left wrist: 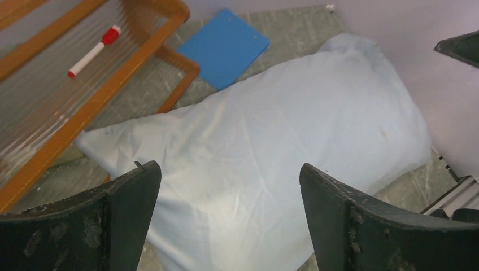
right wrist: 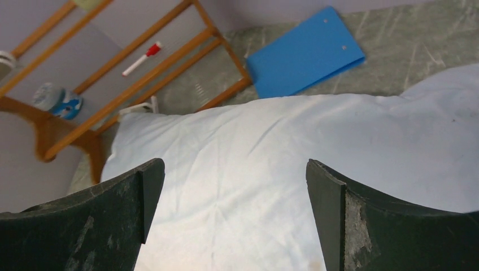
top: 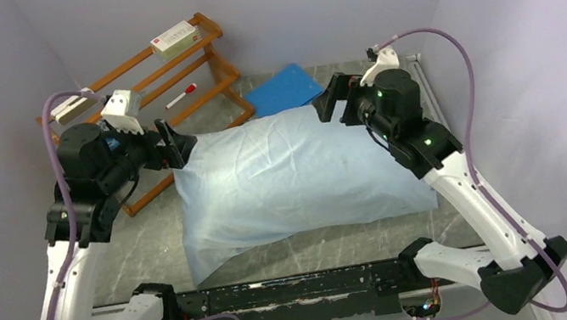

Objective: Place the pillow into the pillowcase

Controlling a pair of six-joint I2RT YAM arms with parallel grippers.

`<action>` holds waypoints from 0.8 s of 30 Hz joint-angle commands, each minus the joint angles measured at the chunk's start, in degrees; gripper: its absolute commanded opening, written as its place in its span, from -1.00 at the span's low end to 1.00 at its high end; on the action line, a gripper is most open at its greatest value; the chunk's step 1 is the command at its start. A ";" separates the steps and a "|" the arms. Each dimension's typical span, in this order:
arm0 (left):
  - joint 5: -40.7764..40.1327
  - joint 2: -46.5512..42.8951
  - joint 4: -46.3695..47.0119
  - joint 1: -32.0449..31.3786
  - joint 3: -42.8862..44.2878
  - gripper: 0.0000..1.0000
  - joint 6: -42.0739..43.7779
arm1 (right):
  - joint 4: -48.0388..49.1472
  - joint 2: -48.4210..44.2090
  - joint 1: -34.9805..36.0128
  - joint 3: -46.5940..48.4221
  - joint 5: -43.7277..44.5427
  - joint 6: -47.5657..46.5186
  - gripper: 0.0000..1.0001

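Observation:
The pale light-blue pillowcase [top: 291, 177] lies plump across the middle of the table, filled out; it also shows in the left wrist view [left wrist: 271, 141] and the right wrist view [right wrist: 271, 152]. The white pillow is hidden; no bare part of it shows. A flat loose flap of the case hangs at the near left corner [top: 205, 258]. My left gripper [top: 172, 147] is open and empty, above the case's far left corner. My right gripper [top: 331, 101] is open and empty, above its far edge, right of the middle.
A wooden rack [top: 165, 84] stands at the back left with a white box [top: 173, 40] on top and a red-capped marker [top: 180, 97] on a shelf. A stiff bright-blue sheet [top: 283, 89] lies behind the pillowcase. Walls close in on both sides.

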 commanded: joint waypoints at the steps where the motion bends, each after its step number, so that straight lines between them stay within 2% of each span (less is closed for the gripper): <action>1: 3.15 -4.40 2.04 -0.36 1.74 0.94 -2.22 | -2.20 -4.11 0.22 1.03 -5.13 -0.89 1.00; 7: 3.89 -8.72 6.31 -0.36 -3.40 0.94 -5.03 | -2.15 -8.41 0.27 -1.05 -7.16 0.83 1.00; 12: 4.50 -9.62 5.74 -0.36 -3.46 0.94 -5.10 | -1.11 -10.15 0.26 -3.86 -6.89 2.51 1.00; 24: 4.56 -10.95 5.46 -0.36 -6.10 0.94 -5.57 | -1.46 -11.00 0.22 -3.77 -4.14 2.88 1.00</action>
